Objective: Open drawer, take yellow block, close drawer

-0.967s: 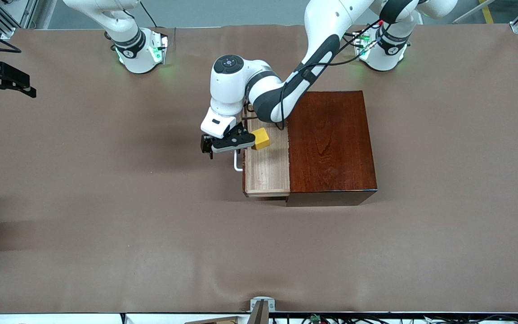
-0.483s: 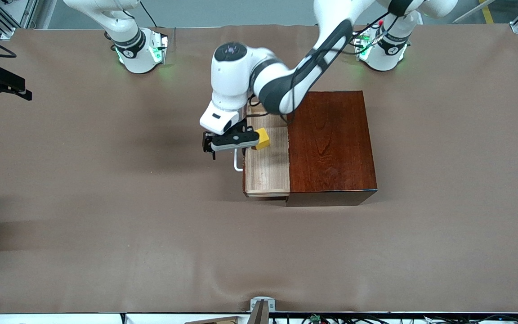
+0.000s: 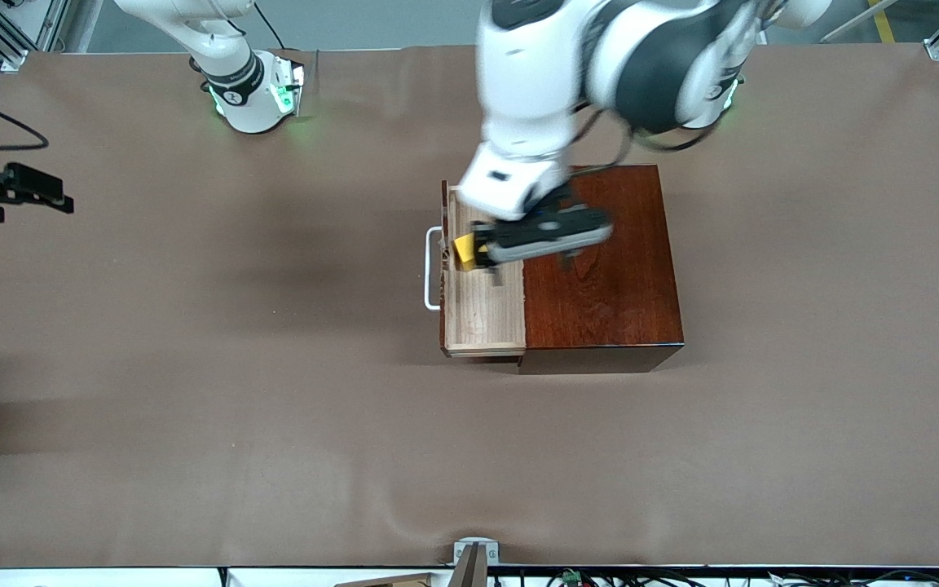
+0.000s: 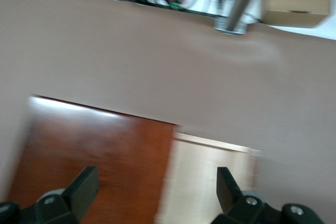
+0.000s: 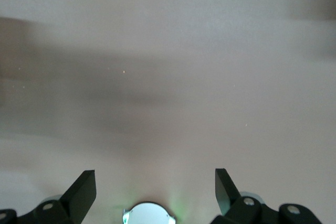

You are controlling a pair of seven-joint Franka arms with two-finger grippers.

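Observation:
The drawer stands pulled out of the dark reddish-brown box, its white handle toward the right arm's end. The yellow block lies in the drawer, partly covered by my left gripper. That gripper hangs open and empty over the line where the box top meets the tray. In the left wrist view the left gripper shows its fingers wide apart, with the box and the drawer below; the block is out of that view. My right gripper waits open over the table's right-arm end.
The table is covered in brown cloth. The right wrist view shows the right gripper over bare cloth with the right arm's base below it. A metal post stands at the table edge nearest the camera.
My left gripper has risen from beside the drawer handle and swung over the drawer and box top. The drawer stays open and the yellow block stays in it.

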